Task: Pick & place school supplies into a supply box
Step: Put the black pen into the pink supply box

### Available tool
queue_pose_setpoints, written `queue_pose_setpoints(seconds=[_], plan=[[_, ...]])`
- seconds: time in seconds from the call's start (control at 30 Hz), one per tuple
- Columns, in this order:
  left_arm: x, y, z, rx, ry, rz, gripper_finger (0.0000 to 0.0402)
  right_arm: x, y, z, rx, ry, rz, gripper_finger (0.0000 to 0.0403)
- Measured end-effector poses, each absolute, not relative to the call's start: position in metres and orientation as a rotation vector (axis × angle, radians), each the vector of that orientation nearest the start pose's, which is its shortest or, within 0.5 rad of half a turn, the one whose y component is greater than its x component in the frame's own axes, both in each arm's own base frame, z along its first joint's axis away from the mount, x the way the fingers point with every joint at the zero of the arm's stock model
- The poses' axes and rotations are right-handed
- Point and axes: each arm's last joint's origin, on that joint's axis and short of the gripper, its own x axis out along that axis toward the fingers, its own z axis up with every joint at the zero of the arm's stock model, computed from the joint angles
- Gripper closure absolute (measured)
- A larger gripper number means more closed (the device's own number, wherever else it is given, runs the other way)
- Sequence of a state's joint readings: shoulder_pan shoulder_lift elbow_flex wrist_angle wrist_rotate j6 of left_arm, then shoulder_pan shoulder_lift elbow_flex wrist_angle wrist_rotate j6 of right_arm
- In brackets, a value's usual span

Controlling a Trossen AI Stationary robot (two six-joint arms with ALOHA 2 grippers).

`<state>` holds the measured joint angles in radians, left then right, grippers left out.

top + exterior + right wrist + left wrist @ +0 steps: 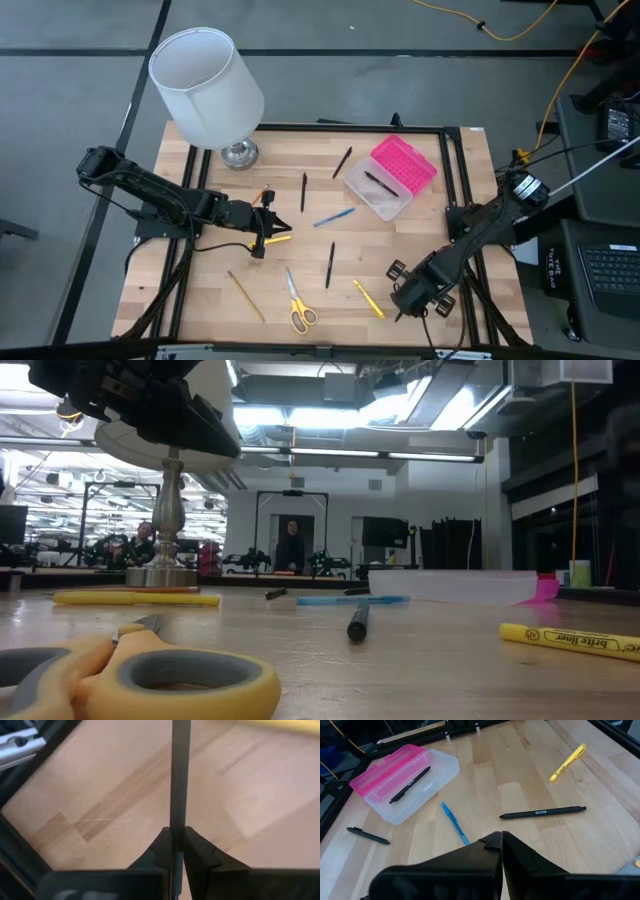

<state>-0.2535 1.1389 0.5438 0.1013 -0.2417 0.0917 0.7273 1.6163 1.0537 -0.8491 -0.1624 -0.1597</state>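
Observation:
The supply box stands at the far right, its pink lid (405,165) open beside the clear base (378,192), with a black pen (410,785) inside. Loose on the wood lie black pens (330,265), a blue pen (333,217), yellow highlighters (368,298), a tan pencil (245,295) and yellow-handled scissors (298,305). My right gripper (178,842) is near the front right edge, shut on a dark pen (180,775). My left gripper (501,837) hangs shut and empty left of centre, above a yellow highlighter (277,240). My right gripper pinches the dark pen between its two fingertips (162,845), at a point on the shaft (179,822). The fingers point steeply down. The pen runs straight on from the fingertips above the wood and out of the picture, so its far end is hidden.
A white-shaded lamp (205,85) on a metal foot (238,153) stands at the far left corner. A black frame (450,160) borders the table. Bare wood lies at the front, between the scissors and the tan pencil. People show in the room behind.

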Motion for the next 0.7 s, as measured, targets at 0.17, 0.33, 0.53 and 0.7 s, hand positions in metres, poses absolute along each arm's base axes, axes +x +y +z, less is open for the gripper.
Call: queue_pose_setpoints(seconds=[0.17,0.33,0.53,0.7], plan=[[0.225,-0.051,0.21,0.211,0.478,-0.034,0.0398,0.215,0.181,0.21,-0.49,1.27,0.814,0.0376],[0.225,-0.051,0.21,0.211,0.478,-0.034,0.0398,0.224,0.165,0.219,-0.438,1.231,0.764,0.0373],[0.225,-0.051,0.21,0.211,0.478,-0.034,0.0398,0.236,0.148,0.22,-0.405,1.235,0.668,0.0376],[0.225,-0.051,0.21,0.211,0.478,-0.034,0.0398,0.242,0.138,0.221,-0.374,1.235,0.603,0.0376]])
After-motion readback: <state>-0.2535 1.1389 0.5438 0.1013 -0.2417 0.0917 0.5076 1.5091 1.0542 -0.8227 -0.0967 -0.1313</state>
